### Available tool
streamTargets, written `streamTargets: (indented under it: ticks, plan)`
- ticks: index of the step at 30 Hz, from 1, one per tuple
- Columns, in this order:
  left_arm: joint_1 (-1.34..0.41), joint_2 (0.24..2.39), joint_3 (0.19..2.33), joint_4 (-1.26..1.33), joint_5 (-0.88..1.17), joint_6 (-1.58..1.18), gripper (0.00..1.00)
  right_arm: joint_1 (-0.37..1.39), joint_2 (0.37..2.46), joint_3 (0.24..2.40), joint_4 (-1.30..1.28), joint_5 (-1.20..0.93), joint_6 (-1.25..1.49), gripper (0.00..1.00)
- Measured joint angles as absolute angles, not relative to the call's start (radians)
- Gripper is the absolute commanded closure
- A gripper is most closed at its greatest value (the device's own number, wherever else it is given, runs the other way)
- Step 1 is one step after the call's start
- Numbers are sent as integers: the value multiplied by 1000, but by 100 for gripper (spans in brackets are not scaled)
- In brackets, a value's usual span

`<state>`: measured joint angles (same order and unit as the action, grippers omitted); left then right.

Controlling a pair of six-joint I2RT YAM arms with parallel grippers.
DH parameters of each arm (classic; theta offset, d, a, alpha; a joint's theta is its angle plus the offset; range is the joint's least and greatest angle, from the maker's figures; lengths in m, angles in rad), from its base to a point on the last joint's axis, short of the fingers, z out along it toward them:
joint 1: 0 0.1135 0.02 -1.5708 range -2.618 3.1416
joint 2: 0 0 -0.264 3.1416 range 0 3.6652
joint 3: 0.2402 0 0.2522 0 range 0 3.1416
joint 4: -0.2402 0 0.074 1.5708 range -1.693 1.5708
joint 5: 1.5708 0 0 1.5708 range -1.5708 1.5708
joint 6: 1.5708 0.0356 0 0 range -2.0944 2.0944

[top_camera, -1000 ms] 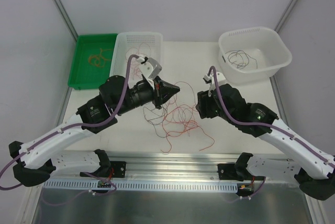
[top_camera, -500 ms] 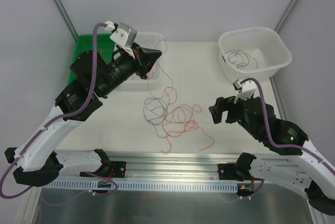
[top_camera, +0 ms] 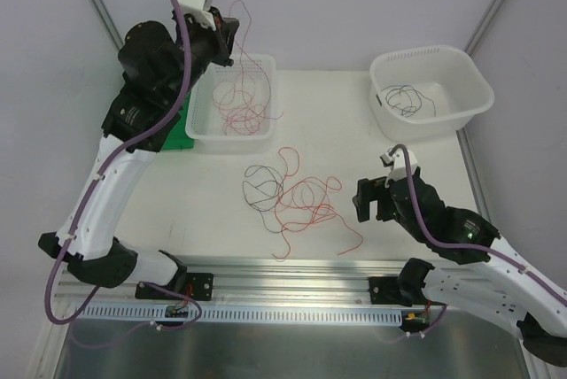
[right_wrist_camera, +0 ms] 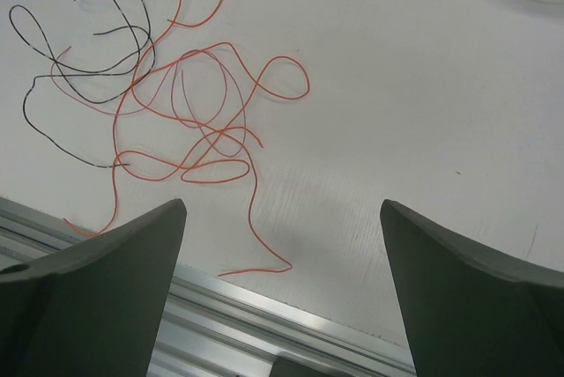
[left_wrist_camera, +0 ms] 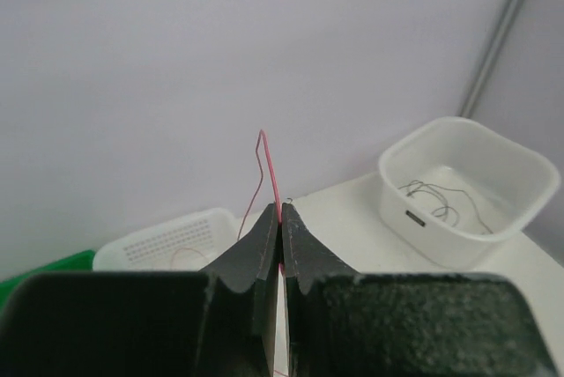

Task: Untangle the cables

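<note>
Cables point(top_camera: 297, 204): a loose tangle of red loops and one black wire point(top_camera: 263, 186) is seen spread on the white table point(top_camera: 328, 113), near its front edge and between the two arms. In the right wrist view the red loops point(right_wrist_camera: 198, 121) are shown crossing one another, with the black strand at their left side.
Left gripper point(left_wrist_camera: 280, 218): pictured high above the perforated basket point(top_camera: 232, 137). Its fingers are pressed together on a single red wire point(left_wrist_camera: 272, 166), which is pinched at the tips and bends upward above them. From overhead, the strand is seen hanging down into the basket.
Perforated basket: set at the back left of the table, with more red wire point(top_camera: 244, 109) gathered inside and some loops reaching its right rim.
Right gripper point(right_wrist_camera: 282, 207): held low over the table, just right of the tangle. Its fingers are spread wide with nothing between them, and no wire is touched.
White tub point(top_camera: 425, 127): placed at the back right, well apart from the tangle, with thin black wires point(top_camera: 406, 100) coiled on its floor.
Green tray point(top_camera: 177, 135): largely hidden behind the left arm, beside the basket; its contents cannot be made out.
</note>
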<state>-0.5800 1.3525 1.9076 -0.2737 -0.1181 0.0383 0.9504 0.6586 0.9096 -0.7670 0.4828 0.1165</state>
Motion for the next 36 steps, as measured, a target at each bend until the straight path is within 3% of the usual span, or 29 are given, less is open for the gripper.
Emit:
streamTargets:
  ticks: [17,26,29,30,32,33,36]
  plan:
    - [-251,1784,2099,-267,-25,15,100,950,669,864,-745,463,123,3]
    - [-189,1950,1996,-224,49,-51,97,950,717,846,-729,463,119,3]
    - [-186,1978,1890,-216,67,-86,80,950,739,845,-720,452,119,3]
    - [-186,1985,1854,-220,75,-99,68,950,743,845,-719,447,119,3]
    - [-186,1988,1796,-224,88,-131,53,950,744,845,-715,437,120,3]
    - [-186,1987,1760,-224,97,-148,40,950,743,845,-713,432,121,3]
    - [-186,1959,1679,-223,105,-195,24,950,742,845,-712,421,127,3]
